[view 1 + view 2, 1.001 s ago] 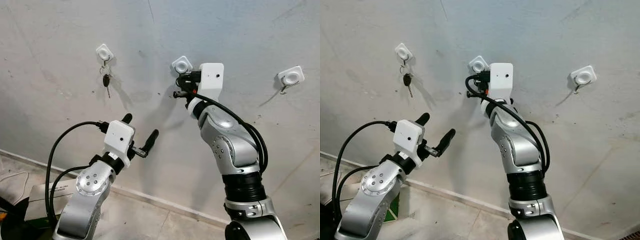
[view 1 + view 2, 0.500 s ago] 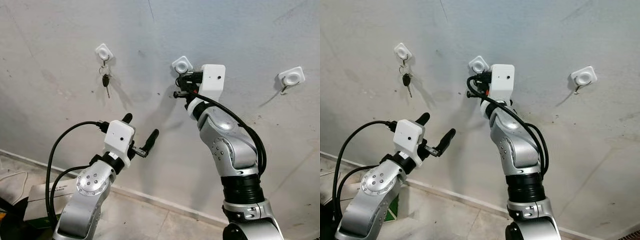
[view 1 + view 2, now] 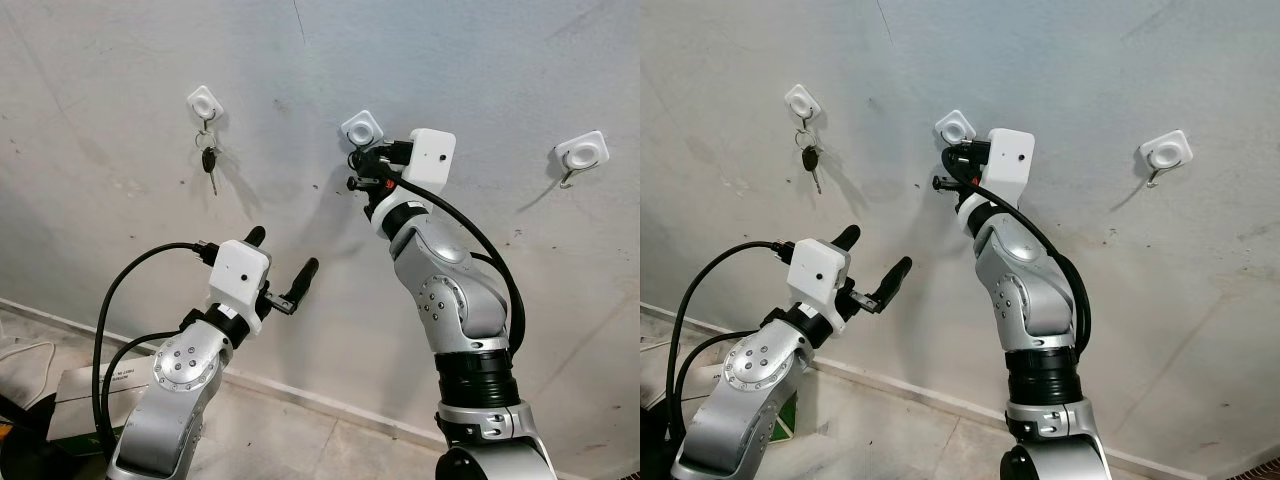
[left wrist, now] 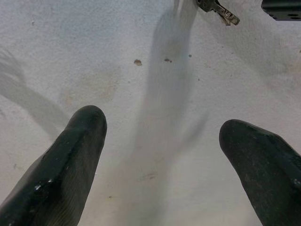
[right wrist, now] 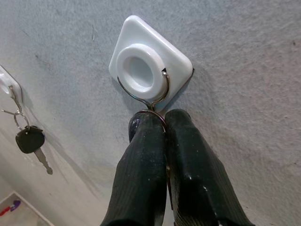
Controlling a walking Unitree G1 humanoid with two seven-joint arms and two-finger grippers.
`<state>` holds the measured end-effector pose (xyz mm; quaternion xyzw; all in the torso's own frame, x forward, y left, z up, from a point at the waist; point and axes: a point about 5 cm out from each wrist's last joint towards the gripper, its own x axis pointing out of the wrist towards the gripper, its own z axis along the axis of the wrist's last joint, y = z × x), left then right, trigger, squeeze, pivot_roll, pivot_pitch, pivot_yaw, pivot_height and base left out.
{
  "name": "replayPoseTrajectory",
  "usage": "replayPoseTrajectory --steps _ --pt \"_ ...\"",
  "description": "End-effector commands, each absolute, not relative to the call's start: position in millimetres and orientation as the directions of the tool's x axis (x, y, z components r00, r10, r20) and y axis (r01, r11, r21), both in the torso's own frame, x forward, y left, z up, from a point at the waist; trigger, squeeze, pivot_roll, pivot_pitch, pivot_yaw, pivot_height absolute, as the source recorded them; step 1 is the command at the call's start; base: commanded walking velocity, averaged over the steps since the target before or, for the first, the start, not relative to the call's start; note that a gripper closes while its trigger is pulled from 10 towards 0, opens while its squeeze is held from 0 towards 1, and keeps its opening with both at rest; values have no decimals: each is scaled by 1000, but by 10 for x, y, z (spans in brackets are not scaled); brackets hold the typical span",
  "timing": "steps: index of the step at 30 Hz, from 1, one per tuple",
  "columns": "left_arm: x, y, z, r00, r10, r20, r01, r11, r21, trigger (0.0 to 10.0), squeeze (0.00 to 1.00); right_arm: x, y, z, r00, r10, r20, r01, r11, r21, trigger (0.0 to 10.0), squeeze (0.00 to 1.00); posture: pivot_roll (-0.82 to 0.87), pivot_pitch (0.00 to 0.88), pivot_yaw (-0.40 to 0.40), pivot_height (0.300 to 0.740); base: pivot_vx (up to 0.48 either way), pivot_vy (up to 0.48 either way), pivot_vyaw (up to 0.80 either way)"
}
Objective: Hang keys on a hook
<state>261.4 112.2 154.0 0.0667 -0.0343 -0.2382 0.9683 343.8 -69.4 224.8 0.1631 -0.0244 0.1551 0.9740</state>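
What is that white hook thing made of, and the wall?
The middle hook looks like glossy white plastic: smooth, with a soft shine. Its curved wire looks like thin shiny metal. The wall seems rough grey plaster or concrete, matt and grainy. The right gripper is closed just under the wire.

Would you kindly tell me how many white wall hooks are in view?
3. The left white square hook carries a black-headed key; the middle hook is just above the right gripper, fingers closed; the right hook hangs bare. More may lie outside the view.
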Motion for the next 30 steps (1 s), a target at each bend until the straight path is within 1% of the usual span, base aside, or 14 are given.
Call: replayPoseTrajectory --steps 1,3,8,15,19,22,24,30 --pt "2633 1129 1546 887 -460 37 449 879 162 10000 0 3412 -744 2328 947 280 155 -317 893 319 10000 0 85 0 23 740 0 0 0" --pt "2633 1131 1543 888 -459 37 447 879 163 10000 0 3361 -791 2346 935 298 191 -346 883 318 10000 0 84 0 24 740 0 0 0" --pt "2633 1133 1542 887 -460 38 449 878 165 10000 0 3250 -839 2315 910 351 222 -405 867 289 10000 0 84 0 23 740 0 0 0" --pt "2639 1138 1539 886 -463 37 451 877 167 10000 0 3130 -887 2262 901 370 225 -418 881 221 10000 0 77 0 29 740 0 0 0" --pt "2647 1131 1540 883 -468 37 456 874 169 10000 0 3082 -829 2232 900 376 221 -420 883 207 10000 0 77 0 34 740 0 0 0" --pt "2650 1131 1542 882 -470 37 458 873 171 10000 0 3060 -699 2240 891 395 223 -440 872 213 10000 0 78 0 35 740 0 0 0" --pt "2651 1130 1542 882 -470 37 458 872 171 10000 0 3055 -660 2246 890 398 224 -443 872 210 10000 0 81 0 35 740 0 0 0" --pt "2646 1128 1542 884 -467 38 455 874 170 10000 0 3105 -587 2252 909 367 198 -406 887 218 10000 0 86 0 31 740 0 0 0"
